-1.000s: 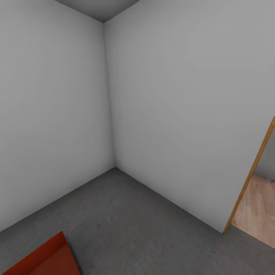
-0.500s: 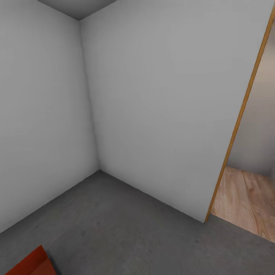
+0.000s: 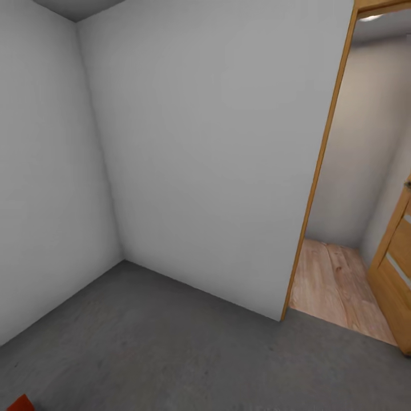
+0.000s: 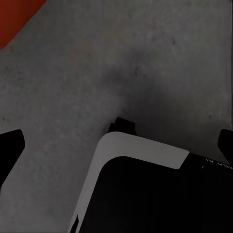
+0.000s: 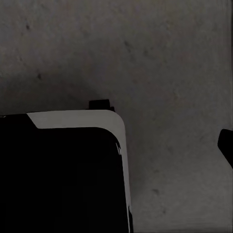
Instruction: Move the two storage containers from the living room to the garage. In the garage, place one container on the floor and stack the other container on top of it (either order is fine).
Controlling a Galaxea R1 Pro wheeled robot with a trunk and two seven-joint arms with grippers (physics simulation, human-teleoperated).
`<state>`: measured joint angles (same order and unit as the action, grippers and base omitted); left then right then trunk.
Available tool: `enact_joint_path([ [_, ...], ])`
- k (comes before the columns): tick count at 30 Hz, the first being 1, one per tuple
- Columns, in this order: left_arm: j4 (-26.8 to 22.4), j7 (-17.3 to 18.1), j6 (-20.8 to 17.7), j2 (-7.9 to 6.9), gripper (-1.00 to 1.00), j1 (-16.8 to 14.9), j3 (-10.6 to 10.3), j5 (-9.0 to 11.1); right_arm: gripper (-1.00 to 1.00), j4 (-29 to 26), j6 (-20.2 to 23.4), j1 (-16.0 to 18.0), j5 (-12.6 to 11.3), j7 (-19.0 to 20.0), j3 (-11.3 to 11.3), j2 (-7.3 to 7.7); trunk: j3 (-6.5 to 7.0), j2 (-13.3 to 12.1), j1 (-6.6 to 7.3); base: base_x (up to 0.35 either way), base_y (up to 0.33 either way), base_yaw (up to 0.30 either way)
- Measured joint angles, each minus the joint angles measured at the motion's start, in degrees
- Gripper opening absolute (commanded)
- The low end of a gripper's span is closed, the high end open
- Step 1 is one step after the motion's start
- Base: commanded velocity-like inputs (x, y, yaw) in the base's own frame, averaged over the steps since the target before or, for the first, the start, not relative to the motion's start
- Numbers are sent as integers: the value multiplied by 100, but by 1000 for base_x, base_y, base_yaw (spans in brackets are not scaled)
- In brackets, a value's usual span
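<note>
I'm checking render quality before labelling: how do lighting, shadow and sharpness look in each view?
Head view: soft, even light on the grey walls, no glare, sharp doorway frame; the hall beyond is brighter. Left wrist view: a diffuse dark shadow on the concrete floor, the storage container corner soft-edged. Right wrist view: dim overall, floor speckle slightly blurred, shadow near the robot's dark body.

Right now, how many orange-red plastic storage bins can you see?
1: an orange-red plastic bin corner on the grey concrete floor, by the head view's lower left edge. A second may be hidden.
</note>
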<state>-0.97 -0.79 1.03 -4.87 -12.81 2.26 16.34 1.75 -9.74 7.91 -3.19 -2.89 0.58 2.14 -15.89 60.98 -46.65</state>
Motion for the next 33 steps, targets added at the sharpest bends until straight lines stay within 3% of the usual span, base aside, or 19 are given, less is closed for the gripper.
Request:
enact_joint_path([
  [33, 0, 2, 0, 2, 100, 0, 0, 0, 100, 0, 8, -1, 7, 7, 0, 6, 0, 0, 0, 0, 0, -295],
])
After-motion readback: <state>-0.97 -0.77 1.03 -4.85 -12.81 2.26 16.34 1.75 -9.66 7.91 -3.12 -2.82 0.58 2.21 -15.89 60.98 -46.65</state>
